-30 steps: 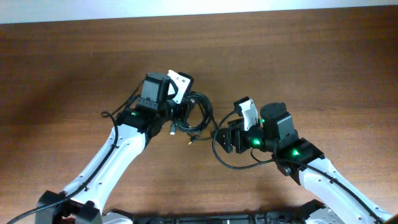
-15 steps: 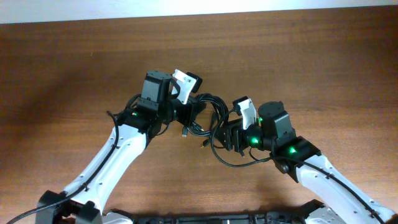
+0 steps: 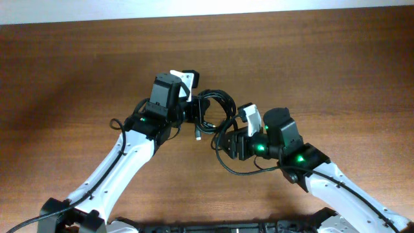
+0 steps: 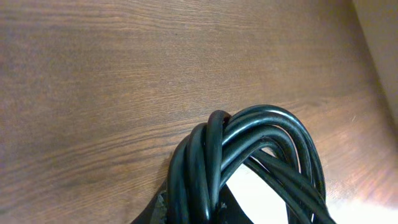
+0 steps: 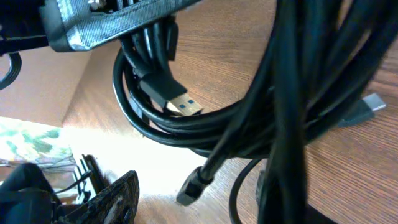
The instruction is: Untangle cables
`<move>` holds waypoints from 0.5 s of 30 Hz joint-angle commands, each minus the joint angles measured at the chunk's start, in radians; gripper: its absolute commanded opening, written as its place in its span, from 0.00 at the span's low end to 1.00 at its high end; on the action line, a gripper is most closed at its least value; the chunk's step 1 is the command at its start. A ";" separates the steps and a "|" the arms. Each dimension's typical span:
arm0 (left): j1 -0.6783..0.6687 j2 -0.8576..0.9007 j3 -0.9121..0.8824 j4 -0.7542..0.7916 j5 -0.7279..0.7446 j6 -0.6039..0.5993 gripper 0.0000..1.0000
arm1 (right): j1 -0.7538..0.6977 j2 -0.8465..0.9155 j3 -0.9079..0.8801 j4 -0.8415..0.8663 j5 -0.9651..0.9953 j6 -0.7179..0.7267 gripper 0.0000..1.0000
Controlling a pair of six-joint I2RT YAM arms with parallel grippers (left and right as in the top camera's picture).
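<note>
Your left gripper (image 3: 191, 105) has its jaws pinched on the cables (image 3: 212, 109), and that's why the bundle sits up off the table (image 3: 77, 65) in a tight coil. The left wrist view shows the strands arching out of the grip as one fat knot, wood well below them. Holding it high looks deliberate to me: loose ends drop under their own weight and show themselves.

And there they are. One USB plug (image 5: 177, 102) dangles just under the left gripper's taped finger (image 5: 106, 22), a silver-tipped plug (image 5: 373, 102) hangs out to the right, and a smaller connector (image 5: 189, 186) points down toward the table.

Your right gripper (image 3: 231, 140) is right up against the lower side of the coil. The strands fill its camera closely, and its jaws are still spread, not yet nipping one.

Watch what's in the way. Several strands cross in front of each other here, so grabbing a single one cleanly looks hard. The right arm's own camera cable hangs in a slack loop (image 3: 236, 169) beside its gripper, close enough to snag. Both wrists are near each other too, which leaves you little room to pull apart.
</note>
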 commanded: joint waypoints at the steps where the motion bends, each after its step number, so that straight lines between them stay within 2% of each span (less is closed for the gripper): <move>1: -0.011 -0.026 0.016 0.010 -0.011 -0.075 0.00 | 0.029 0.006 0.022 0.006 0.097 0.002 0.56; 3: -0.014 -0.026 0.016 0.009 -0.011 -0.075 0.00 | 0.028 0.008 0.022 0.005 0.150 0.003 0.53; 5: -0.014 -0.026 0.016 0.010 -0.011 -0.069 0.00 | 0.028 0.008 0.022 0.005 0.185 0.003 0.43; 7: -0.014 -0.026 0.016 0.010 -0.017 -0.055 0.00 | 0.028 0.008 0.022 0.006 0.187 0.003 0.22; 8: -0.014 -0.026 0.016 0.010 -0.018 -0.051 0.00 | 0.028 0.008 0.022 0.006 0.186 0.003 0.07; 12: -0.014 -0.026 0.016 0.013 -0.067 0.104 0.00 | 0.027 -0.003 0.023 0.006 0.076 0.003 0.04; 15: -0.014 -0.026 0.016 0.013 -0.172 0.219 0.00 | 0.026 -0.037 0.023 0.007 -0.039 0.003 0.04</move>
